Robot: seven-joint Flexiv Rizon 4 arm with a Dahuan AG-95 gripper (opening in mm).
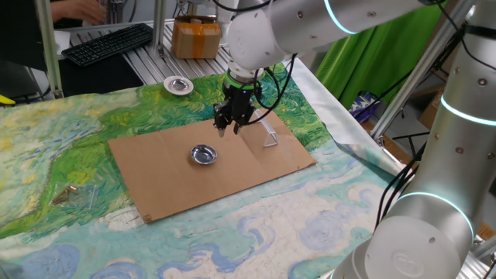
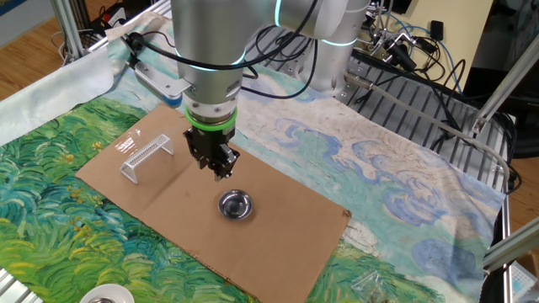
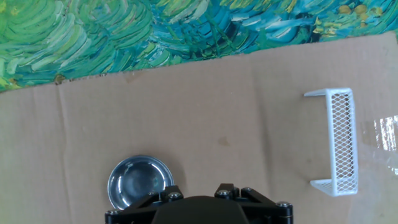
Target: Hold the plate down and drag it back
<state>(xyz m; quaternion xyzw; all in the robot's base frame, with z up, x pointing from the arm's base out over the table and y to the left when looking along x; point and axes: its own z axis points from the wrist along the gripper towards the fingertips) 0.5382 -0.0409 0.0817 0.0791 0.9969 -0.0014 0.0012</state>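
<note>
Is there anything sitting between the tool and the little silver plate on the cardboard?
Nothing visible. The tool hangs above bare cardboard just beside the plate. The white mesh stand sits off to the other side, away from that gap.

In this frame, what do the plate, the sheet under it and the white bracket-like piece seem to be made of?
The plate: polished metal, probably steel; mirror-bright rim, dark reflective centre.
The sheet: plain brown cardboard; matte, with fold creases and rough edges.
The white bracket: perforated mesh, possibly painted metal or plastic; fine holes visible in the hand view, material not certain.
</note>
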